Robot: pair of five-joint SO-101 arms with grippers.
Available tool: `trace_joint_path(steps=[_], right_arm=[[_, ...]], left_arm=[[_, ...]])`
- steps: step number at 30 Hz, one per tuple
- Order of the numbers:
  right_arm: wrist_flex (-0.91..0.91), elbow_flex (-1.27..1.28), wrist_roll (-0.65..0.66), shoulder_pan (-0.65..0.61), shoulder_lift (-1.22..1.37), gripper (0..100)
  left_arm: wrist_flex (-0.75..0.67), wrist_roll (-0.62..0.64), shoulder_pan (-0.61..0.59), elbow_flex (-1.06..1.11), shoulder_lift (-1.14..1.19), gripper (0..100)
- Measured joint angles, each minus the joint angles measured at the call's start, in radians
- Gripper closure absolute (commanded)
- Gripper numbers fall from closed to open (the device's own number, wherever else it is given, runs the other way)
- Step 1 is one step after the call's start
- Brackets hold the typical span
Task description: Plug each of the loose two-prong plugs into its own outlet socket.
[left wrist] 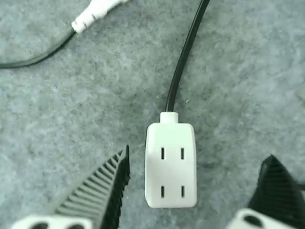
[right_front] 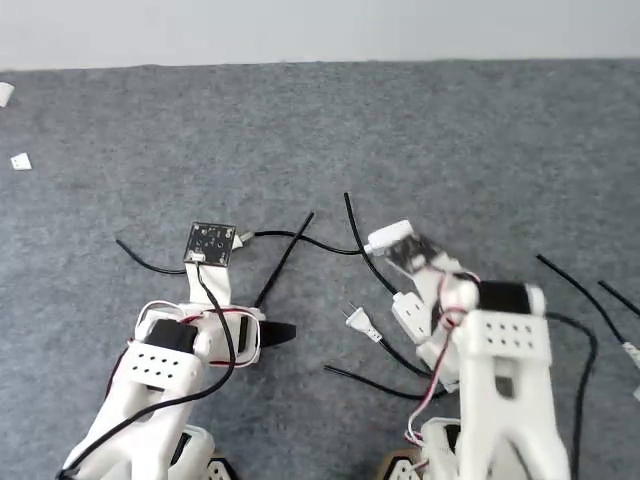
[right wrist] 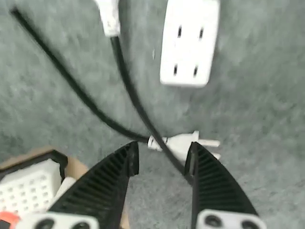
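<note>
High view: a loose plug (right_front: 360, 322) lies on the table (right_front: 300, 120), closer to our right arm (right_front: 500, 345) than our left arm (right_front: 170, 355).

Left wrist view: our left end effector (left wrist: 198, 161) is spread astride an outlet socket (left wrist: 170, 164), its long axis running straight ahead.

Right wrist view: our right end effector (right wrist: 163, 155) is spread too, a two-prong plug (right wrist: 183, 142) lying crosswise just beyond its fingertips (right wrist: 131, 157).

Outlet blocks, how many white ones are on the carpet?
At least 3 outlet blocks: one lies just ahead of the open left tool; another lies beyond the right tool, past a loose plug; a third lies farther back, at the end of a black cord. More could be hidden under the arms.
</note>
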Motion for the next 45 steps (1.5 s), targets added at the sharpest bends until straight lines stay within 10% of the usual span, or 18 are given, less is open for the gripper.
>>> trace_joint_path(steps=[16,45], right_arm=[[-0.152,0.140,0.749,0.285,-0.041,84.1],[-0.135,0.169,0.950,0.368,-0.043,99.0]], left_arm=[[-0.084,-0.048,0.000,0.054,-0.002,60],[-0.084,-0.054,0.000,0.054,-0.002,60]])
